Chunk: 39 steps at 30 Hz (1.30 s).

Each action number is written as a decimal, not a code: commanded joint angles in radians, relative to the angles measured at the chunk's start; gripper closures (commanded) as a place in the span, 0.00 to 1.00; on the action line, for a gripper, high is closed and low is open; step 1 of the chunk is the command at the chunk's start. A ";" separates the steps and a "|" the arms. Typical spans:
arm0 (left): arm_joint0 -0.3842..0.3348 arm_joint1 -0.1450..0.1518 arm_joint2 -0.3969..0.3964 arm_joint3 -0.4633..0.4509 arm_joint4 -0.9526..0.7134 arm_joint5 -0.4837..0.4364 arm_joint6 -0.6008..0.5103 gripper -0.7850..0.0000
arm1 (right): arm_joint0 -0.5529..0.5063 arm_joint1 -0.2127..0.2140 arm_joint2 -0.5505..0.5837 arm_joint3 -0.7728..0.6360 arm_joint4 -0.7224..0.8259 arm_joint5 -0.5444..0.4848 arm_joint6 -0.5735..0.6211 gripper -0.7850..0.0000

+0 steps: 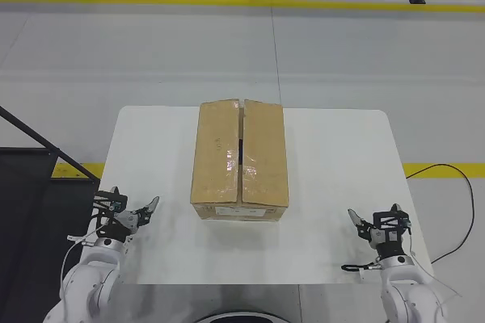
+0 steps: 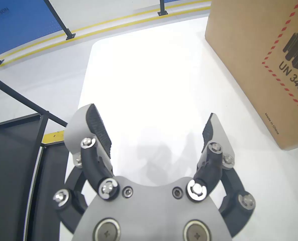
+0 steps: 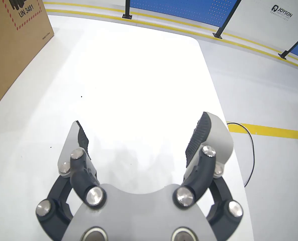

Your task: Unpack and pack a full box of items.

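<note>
**Box shut, both grippers waiting wide**

Top view first: the brown cardboard box [image 1: 241, 157] sits in the middle of the white table [image 1: 339, 161], flaps folded down and meeting along a centre seam. The left gripper [image 1: 136, 203] hovers off the box's near left corner, well apart from it, fingers spread and holding nothing. The right gripper [image 1: 374, 212] hangs out past the box's near right corner, farther from the box than the left one, also spread and holding nothing.

Over to the left wrist view: the gripper [image 2: 151, 111] stands wide above bare table, the box's side wall [image 2: 259, 51] rising close by, a red-striped label on it.

Right wrist view now: that gripper [image 3: 140, 118] is wide too, with the box [image 3: 16, 38] well off, and a black cable [image 3: 249, 151] trails on the floor on the gripper's side away from the box.
</note>
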<state>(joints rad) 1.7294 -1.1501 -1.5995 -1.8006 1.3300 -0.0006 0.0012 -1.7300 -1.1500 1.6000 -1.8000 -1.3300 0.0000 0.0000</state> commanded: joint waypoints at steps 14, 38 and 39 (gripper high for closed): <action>-0.026 -0.017 0.077 -0.004 -0.035 -0.034 0.127 0.00 | -0.071 -0.003 0.017 -0.130 -0.045 -0.040 -0.120 0.00; -0.118 -0.036 0.190 0.034 -0.065 -0.074 0.114 0.00 | -0.057 -0.009 0.006 -0.123 -0.048 -0.058 -0.147 0.00; -0.122 -0.037 0.195 0.036 -0.064 -0.077 0.116 0.00 | -0.056 -0.009 0.008 -0.120 -0.048 -0.061 -0.149 0.00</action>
<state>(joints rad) 1.6121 -1.1861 -1.4110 -1.7676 1.2641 -0.0744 0.1150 -1.7866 -1.1585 1.6058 -1.9234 -1.3790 -0.0579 -0.1463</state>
